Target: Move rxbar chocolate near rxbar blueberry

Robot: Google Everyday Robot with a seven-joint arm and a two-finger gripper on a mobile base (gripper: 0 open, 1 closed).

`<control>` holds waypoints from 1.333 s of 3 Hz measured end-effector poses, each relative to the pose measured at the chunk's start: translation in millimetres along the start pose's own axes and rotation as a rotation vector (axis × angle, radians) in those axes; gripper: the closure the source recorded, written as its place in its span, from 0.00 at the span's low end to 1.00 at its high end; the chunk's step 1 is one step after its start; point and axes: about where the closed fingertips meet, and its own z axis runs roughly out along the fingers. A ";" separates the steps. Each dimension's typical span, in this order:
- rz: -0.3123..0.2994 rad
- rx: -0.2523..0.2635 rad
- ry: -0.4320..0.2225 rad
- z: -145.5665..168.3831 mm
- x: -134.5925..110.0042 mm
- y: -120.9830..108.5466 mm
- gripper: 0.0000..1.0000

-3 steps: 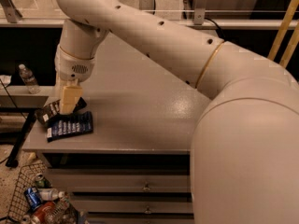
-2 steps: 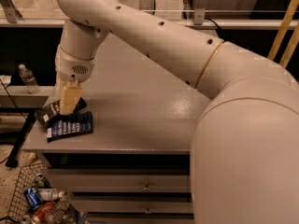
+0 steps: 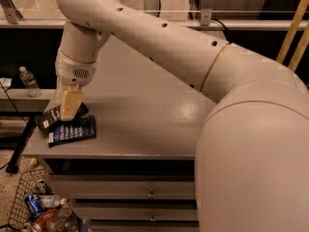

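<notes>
Camera view shows a plain grey table (image 3: 145, 110) with drawers (image 3: 120, 190) under its front edge, in a dim room. One water bottle (image 3: 30, 81) stands on a ledge to the left, and one wire basket (image 3: 21, 209) of cans sits on the floor. Two bars lie at the table's front-left corner: one rxbar chocolate (image 3: 48, 117) and one rxbar blueberry (image 3: 72, 130), just beside each other, the blue one nearer the front edge. The single tool (image 3: 70, 111) hangs down onto the rxbar chocolate; whether it grasps the bar cannot be told.
</notes>
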 end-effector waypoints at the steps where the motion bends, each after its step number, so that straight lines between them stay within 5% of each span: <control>1: -0.001 -0.001 -0.001 1.7 -0.6 -0.2 0.04; 3: 0.012 0.009 0.020 -3.0 3.4 4.4 0.00; 4: 0.079 0.062 0.054 -25.2 24.0 25.7 0.00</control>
